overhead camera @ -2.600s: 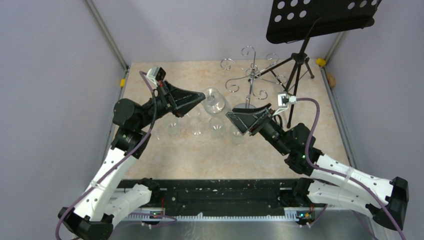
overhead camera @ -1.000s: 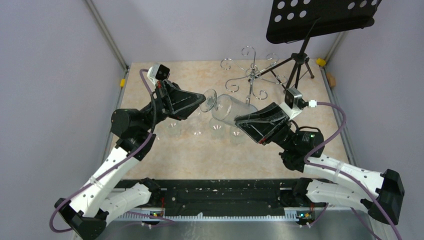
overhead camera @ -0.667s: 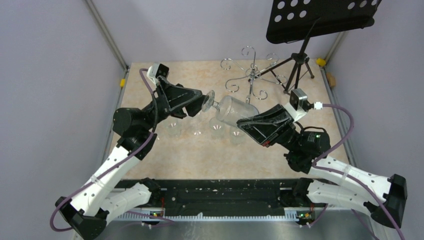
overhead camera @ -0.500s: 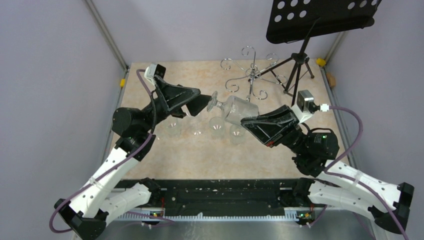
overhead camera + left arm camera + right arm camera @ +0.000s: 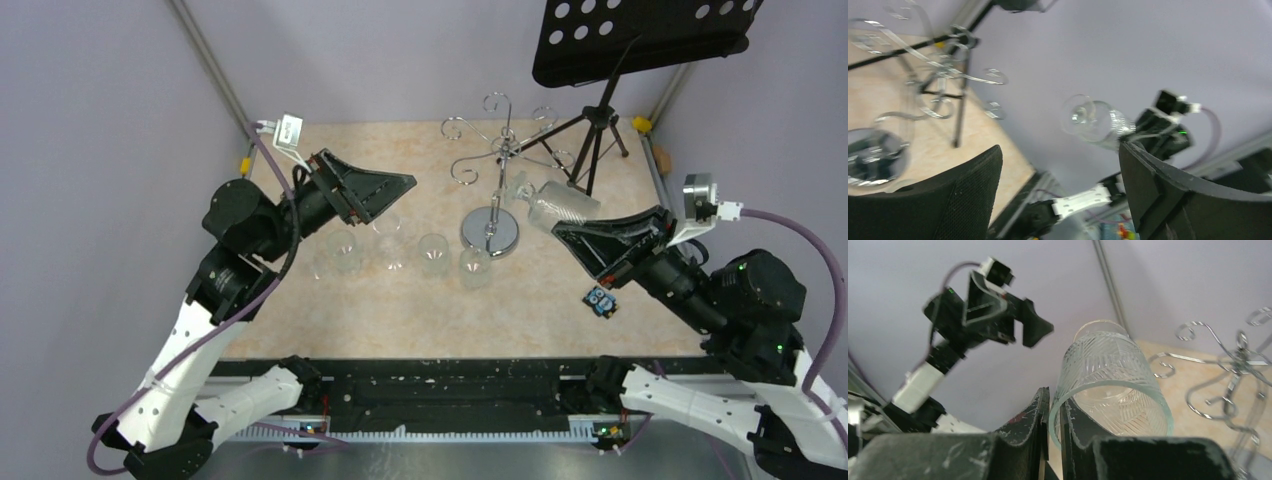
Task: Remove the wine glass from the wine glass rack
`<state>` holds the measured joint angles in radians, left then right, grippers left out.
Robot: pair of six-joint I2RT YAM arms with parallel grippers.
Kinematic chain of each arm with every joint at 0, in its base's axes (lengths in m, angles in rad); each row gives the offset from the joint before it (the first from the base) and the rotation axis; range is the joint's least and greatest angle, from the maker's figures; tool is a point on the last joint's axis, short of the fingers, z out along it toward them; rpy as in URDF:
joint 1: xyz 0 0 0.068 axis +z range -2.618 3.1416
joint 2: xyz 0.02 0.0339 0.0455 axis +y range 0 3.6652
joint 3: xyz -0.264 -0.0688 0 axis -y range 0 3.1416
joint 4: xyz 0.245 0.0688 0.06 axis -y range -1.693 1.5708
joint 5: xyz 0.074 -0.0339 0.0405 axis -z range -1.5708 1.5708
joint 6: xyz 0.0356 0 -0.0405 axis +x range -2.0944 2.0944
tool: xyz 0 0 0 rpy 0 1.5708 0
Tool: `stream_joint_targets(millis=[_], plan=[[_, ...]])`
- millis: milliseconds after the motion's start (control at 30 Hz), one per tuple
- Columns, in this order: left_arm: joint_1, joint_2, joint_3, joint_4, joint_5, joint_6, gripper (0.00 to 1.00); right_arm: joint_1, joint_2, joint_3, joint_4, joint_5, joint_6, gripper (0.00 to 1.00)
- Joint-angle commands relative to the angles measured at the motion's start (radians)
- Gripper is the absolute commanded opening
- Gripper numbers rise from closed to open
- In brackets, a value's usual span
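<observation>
My right gripper (image 5: 562,230) is shut on the rim of the wine glass (image 5: 556,204), one finger inside the bowl and one outside. The glass lies tilted in the air just right of the chrome wine glass rack (image 5: 497,160), its foot pointing toward the rack. In the right wrist view the ribbed wine glass (image 5: 1113,375) fills the middle, with the rim pinched in the right gripper (image 5: 1055,401). My left gripper (image 5: 398,198) hangs open and empty left of the rack. From the left gripper (image 5: 1060,150) the wine glass (image 5: 1095,122) shows far off.
Several clear glasses (image 5: 433,254) stand in a row on the table between the arms. A black music stand (image 5: 640,40) on a tripod rises at the back right, behind the rack. The rack's disc base (image 5: 490,232) is near the row. A small blue object (image 5: 600,300) lies under the right arm.
The left gripper opened, let go of the glass's foot and stayed near the same place. The right arm swung right and carried the glass off past the rack's base.
</observation>
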<state>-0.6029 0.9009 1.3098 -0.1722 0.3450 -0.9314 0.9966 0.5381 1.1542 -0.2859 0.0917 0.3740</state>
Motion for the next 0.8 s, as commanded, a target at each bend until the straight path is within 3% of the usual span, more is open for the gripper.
stream_joint_targets(millis=[0,100,267,533,767], plan=[[0.002,0.025,0.087,-0.319,-0.262,0.285,0.89,0.006,0.089,0.166,-0.419,0.097,-0.079,0.0],[0.002,0.025,0.114,-0.41,-0.431,0.339,0.89,0.006,0.193,0.237,-0.629,0.156,-0.069,0.0],[0.002,0.015,0.123,-0.472,-0.566,0.38,0.9,0.006,0.365,0.237,-0.759,0.288,-0.044,0.0],[0.002,0.012,0.122,-0.473,-0.519,0.432,0.9,-0.046,0.501,0.094,-0.732,0.308,-0.035,0.0],[0.002,0.013,0.109,-0.465,-0.521,0.439,0.9,-0.201,0.513,-0.094,-0.579,0.129,-0.053,0.0]])
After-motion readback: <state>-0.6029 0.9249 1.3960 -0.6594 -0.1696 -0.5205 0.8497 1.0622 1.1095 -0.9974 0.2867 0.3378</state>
